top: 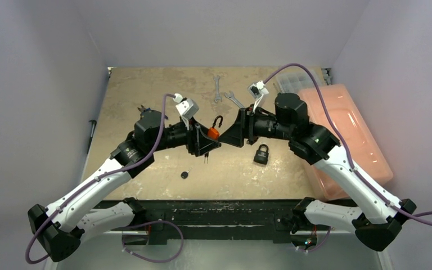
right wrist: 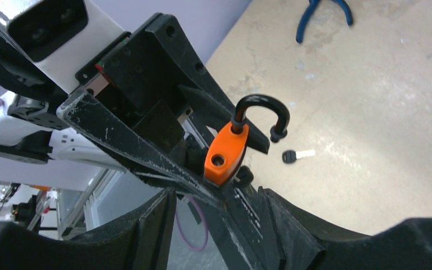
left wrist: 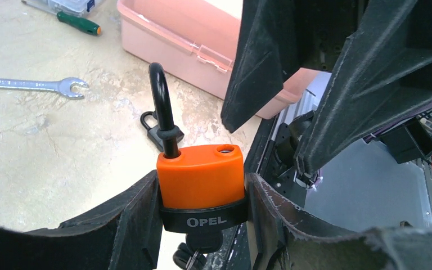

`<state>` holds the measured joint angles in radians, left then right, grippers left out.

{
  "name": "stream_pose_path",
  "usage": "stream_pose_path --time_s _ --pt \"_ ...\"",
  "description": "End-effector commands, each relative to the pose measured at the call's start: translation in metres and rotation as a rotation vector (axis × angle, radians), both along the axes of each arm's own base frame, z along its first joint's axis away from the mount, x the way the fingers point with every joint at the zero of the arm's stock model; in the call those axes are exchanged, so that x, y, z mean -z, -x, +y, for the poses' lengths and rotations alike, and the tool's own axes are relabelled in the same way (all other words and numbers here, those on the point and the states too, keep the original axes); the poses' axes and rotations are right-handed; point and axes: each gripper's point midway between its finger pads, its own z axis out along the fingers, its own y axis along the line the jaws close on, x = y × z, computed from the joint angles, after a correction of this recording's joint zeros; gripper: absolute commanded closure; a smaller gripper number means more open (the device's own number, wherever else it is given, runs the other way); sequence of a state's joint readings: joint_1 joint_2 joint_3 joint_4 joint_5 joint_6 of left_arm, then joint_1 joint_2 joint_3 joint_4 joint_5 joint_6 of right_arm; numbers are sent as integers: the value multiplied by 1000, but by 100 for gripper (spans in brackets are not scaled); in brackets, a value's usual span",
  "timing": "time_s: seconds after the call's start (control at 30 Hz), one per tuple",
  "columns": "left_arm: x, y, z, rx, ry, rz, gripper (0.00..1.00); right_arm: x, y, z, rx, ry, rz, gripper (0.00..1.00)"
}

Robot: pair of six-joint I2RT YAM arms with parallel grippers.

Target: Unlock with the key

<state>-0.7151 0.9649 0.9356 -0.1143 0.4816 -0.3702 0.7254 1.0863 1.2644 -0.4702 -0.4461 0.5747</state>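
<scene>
Pink plastic case [top: 360, 140], open-end wrench [left wrist: 34, 85], green-handled screwdriver [left wrist: 79, 23], blue-handled pliers [right wrist: 302, 28], all on tan tabletop [top: 146, 90]

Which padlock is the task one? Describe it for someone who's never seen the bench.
On the tan table, look at the middle, where the two arms meet. The left gripper clamps an orange padlock there, raised off the surface, its black shackle open. The only other padlock, the black padlock, lies flat on the table nearer the right arm.
</scene>
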Motion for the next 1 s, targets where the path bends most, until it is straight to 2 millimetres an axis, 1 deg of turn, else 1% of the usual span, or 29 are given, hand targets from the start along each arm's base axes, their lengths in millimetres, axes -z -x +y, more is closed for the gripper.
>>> stream_pose_path --time_s 0.0,0.1,0.17,0.23,0.33,0.43,0.5,0.6,0.7,0.93,0.97 --pt "-15 -7 -3 -11 40 -78 100 -13 -4 -14 82 33 -1 38" --pt "-14 -6 -4 1 41 -79 100 -14 -9 -14 97 52 12 37" --pt "-13 -4 -5 13 41 -78 100 -13 -13 -13 112 71 21 31" --pt "-11 -3 -5 20 41 -75 100 -12 -18 -12 126 92 32 30" --pt "-10 -2 -6 32 40 -71 100 -15 -26 -7 131 105 40 29" --pt "-10 0 -7 43 42 -71 100 -12 -33 -1 133 125 62 25" --pt "-9 1 -8 51 41 -70 100 -9 -37 3 132 136 73 25" --pt "-8 4 -8 66 40 -69 100 -5 -43 7 138 150 84 26" --pt "-6 6 -9 75 37 -68 100 -1 -47 10 137 157 93 31" --pt "-4 7 -9 85 33 -71 100 0 -55 20 127 151 98 37" --pt "-4 7 -8 84 33 -71 100 -2 -54 23 115 141 97 38"
